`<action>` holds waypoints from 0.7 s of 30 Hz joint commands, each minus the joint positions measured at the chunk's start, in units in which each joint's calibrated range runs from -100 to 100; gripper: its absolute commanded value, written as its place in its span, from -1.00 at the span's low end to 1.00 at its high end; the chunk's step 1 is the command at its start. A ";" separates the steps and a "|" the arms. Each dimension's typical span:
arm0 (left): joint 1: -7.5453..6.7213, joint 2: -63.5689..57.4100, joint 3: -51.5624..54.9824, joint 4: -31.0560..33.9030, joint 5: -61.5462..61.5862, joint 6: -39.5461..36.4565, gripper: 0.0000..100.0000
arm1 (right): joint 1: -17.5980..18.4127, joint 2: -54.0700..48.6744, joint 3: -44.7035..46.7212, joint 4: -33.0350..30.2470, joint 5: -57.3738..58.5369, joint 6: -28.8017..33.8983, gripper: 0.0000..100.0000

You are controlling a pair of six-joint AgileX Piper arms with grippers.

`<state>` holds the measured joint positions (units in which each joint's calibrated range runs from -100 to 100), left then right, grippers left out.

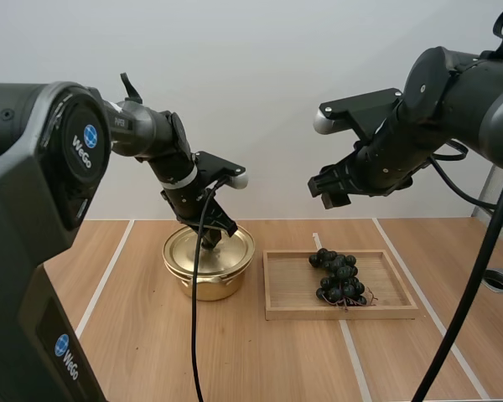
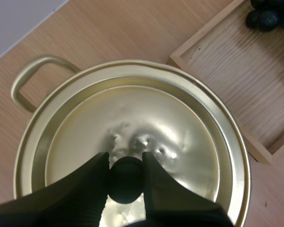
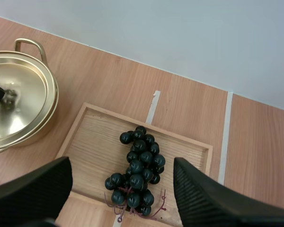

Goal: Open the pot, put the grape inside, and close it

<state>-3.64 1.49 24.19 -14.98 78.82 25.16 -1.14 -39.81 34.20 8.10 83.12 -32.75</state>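
nothing is finished yet: the lid (image 2: 132, 118) sits on the pot (image 1: 210, 270), and the grapes (image 1: 339, 280) lie in the tray (image 1: 289, 293) just beside it. opening is the step in hand; loading and closing remain. the left gripper (image 2: 126, 170) reaches down steeply, jaws pinching the knob (image 2: 126, 183). the right gripper (image 1: 329, 189) hangs above the tray, jaws spread.

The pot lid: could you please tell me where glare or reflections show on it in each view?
Left wrist view: the lid carries mottled bright reflections just beyond the knob, which the left pincer pinches. Right wrist view: a soft, broad sheen, no hard glare. High view: a pale gleam beside the pincer.
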 commanded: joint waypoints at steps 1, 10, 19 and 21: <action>-0.19 -2.86 -3.75 -0.62 4.67 -1.34 -1.00 | 0.06 -0.05 -0.47 -1.46 3.84 -0.38 1.00; -0.19 -14.47 -8.50 -0.33 5.13 -1.53 -1.00 | 0.06 2.42 5.18 -4.97 6.58 2.54 1.00; -0.19 -24.10 -11.47 0.05 5.13 -1.53 -1.00 | 0.06 6.78 12.35 -5.47 -1.93 3.34 1.00; -0.19 -26.10 -11.47 0.05 5.13 -1.53 -1.00 | 0.06 8.33 12.35 -5.47 -2.62 3.34 1.00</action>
<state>-3.64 -22.23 13.39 -14.64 83.84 24.06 -1.14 -32.58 46.29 3.04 82.22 -29.89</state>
